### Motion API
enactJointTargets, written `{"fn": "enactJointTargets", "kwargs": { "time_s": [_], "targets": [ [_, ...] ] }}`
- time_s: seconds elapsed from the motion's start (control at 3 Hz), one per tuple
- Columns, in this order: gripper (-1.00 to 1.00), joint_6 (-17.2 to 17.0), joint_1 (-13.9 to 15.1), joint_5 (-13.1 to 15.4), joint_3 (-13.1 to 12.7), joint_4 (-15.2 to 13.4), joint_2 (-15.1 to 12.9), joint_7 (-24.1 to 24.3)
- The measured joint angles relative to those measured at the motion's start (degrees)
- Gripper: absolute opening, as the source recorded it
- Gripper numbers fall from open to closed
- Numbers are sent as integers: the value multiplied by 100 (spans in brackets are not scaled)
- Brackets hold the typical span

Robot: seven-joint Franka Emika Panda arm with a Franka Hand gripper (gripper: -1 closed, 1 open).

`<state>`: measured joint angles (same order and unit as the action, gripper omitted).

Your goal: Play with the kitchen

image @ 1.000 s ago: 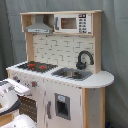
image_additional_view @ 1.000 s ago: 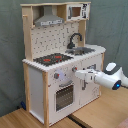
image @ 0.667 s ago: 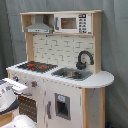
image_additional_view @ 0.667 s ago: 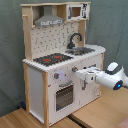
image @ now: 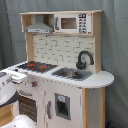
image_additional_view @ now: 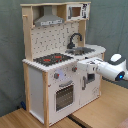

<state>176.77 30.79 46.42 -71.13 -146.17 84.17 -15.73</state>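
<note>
In the second exterior view, the closest thing to me is the wooden table (image_additional_view: 30, 117). The kitchen (image_additional_view: 60, 65) stands on it.

My arm (image_additional_view: 111, 69) comes in from the second exterior view's right. It is white and round. Its gripper (image_additional_view: 86, 66) is a little in front of the kitchen, right by the knobs and just under the edge of the counter. I cannot tell if the fingers are open or closed, because the white casing hides them.

In the first exterior view, I see my arm (image: 9, 86) at the first exterior view's left, low down, in front of the kitchen (image: 65, 70). The white end of it sits just under the corner of the hob (image: 36, 65).

Below the gripper is the oven door (image_additional_view: 64, 95). It has dark bars across its window and it looks shut.

On top of the counter is the hob (image_additional_view: 52, 59), black with red rings. Next to it is the sink (image_additional_view: 80, 50), and the black tap (image_additional_view: 74, 39) curls over it.

Behind those is a white tiled wall. Higher up hangs the grey hood (image_additional_view: 49, 20). Beside the hood is the small microwave (image_additional_view: 75, 11). A grey curtain (image_additional_view: 112, 25) hangs at the very back.
</note>
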Motion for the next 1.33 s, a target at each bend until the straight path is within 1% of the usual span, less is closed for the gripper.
{"fn": "enactJointTargets", "kwargs": {
  "time_s": [0.33,0.67,1.0,1.33],
  "targets": [
    [100,205,9,0,296,61,-34,-472],
    [100,421,87,0,655,146,-82,-1005],
    [100,665,268,0,1076,239,-141,-1512],
    [100,899,476,0,1387,340,-243,-1884]
  ]
}}
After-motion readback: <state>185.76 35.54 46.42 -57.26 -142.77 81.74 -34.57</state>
